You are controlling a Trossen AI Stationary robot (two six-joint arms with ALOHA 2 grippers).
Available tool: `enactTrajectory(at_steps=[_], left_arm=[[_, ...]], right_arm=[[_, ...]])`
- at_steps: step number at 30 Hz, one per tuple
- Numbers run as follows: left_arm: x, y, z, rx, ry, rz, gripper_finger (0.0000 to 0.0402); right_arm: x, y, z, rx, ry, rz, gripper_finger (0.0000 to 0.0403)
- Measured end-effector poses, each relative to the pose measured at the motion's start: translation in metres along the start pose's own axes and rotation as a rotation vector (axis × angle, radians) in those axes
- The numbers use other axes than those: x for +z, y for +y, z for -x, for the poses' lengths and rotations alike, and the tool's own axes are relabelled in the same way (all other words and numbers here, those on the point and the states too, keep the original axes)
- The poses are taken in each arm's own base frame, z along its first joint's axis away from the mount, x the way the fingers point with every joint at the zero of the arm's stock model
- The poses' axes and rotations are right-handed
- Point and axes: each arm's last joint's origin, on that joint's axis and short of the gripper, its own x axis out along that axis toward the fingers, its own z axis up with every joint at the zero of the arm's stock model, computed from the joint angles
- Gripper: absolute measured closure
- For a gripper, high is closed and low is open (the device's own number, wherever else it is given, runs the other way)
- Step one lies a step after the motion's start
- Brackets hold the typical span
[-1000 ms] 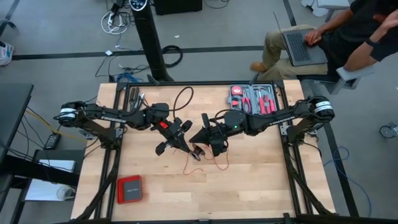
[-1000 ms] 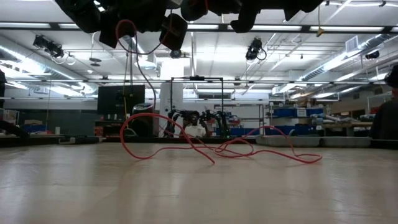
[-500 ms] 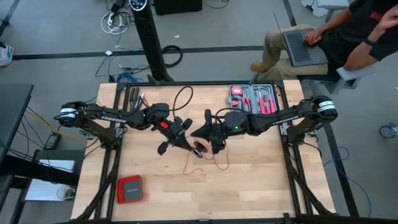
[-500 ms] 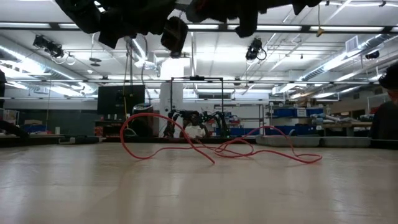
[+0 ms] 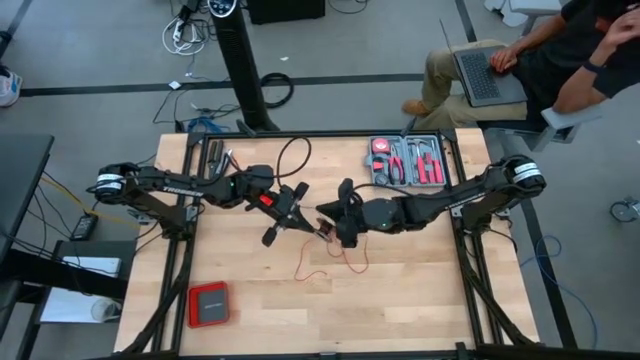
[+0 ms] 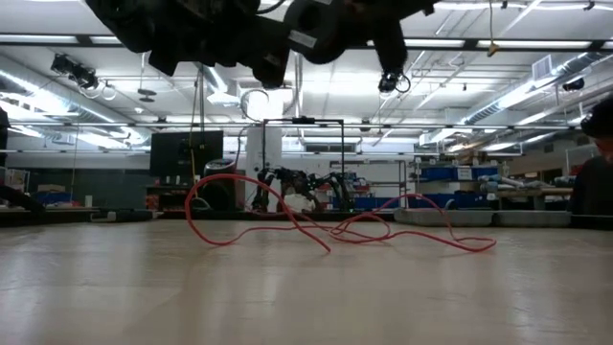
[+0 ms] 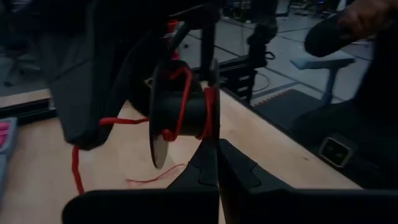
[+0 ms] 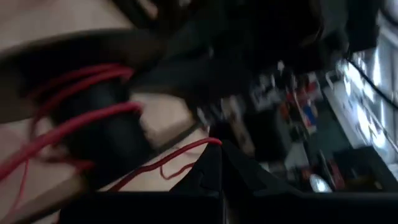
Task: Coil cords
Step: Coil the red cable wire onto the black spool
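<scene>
Both grippers meet above the table's middle. The left gripper (image 5: 290, 215) is clenched, seemingly on a dark spool (image 7: 180, 115) wound with red cord (image 5: 335, 250). The right gripper (image 5: 335, 222) is clenched too, just beside it, pinching the cord. The rest of the cord lies loose on the table (image 5: 420, 290) below them.

Looking past the right gripper (image 8: 214, 163), fingers pressed together. Showing turns of the red cord (image 8: 87, 118) lying wound around a dark spool (image 8: 99, 134), one strand trailing off toward the fingers (image 8: 208, 171). Showing pale wooden table (image 8: 43, 22) beyond, blurred room clutter behind.
</scene>
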Motion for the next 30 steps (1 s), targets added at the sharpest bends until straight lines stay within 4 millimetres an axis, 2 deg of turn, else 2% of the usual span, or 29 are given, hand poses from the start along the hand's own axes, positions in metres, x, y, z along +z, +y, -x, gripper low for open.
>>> enactTrajectory(at_steps=[7,10,19,26,30], left_arm=[[0.000,0.000,0.000,0.012,0.001,-0.052,0.0402],[0.001,0.001,0.000,0.038,-0.004,-0.078,0.0402],[0.002,0.003,0.000,0.088,-0.002,-0.203,0.0402],[0.005,0.002,0.000,0.067,-0.026,-0.344,0.0402],[0.011,0.001,0.000,0.040,-0.092,-0.477,0.0402]], right_arm=[[0.001,-0.010,0.035,0.042,0.070,-0.111,0.0403],[-0.001,-0.011,0.044,0.072,0.096,-0.162,0.0403],[-0.016,0.009,0.044,0.134,0.115,-0.265,0.0403],[-0.020,0.022,0.042,0.225,-0.031,-0.334,0.0403],[-0.030,0.027,0.038,0.304,-0.082,-0.383,0.0403]])
